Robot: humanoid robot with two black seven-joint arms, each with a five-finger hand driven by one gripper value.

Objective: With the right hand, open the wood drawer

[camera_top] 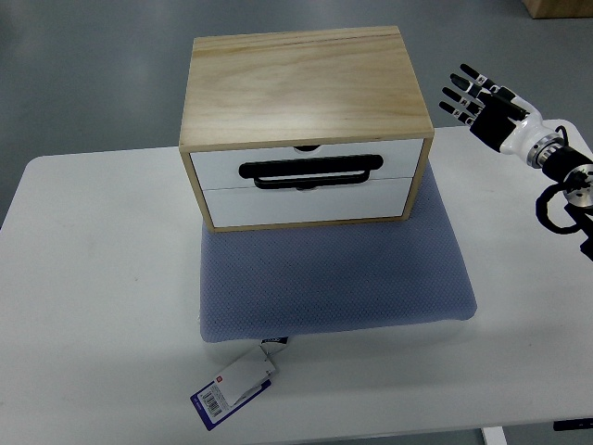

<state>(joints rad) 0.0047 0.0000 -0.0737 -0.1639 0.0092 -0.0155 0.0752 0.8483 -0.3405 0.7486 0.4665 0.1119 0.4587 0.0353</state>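
A light wood drawer box [306,88] stands on a blue-grey cushion [338,278] at the middle of the white table. Its front has two white drawers, both pushed in; the upper drawer [306,165] carries a black loop handle [310,172], the lower drawer [306,204] sits below it. My right hand [474,100] hovers to the right of the box, lower than its top, apart from it, its black fingers [460,93] spread and pointing left with nothing in them. The left arm does not show.
A white table [93,278] carries the cushion. A tag with a barcode [233,386] hangs off the cushion's front edge near the table's front. Grey floor lies beyond the table; a tan object [559,7] shows at the top right corner.
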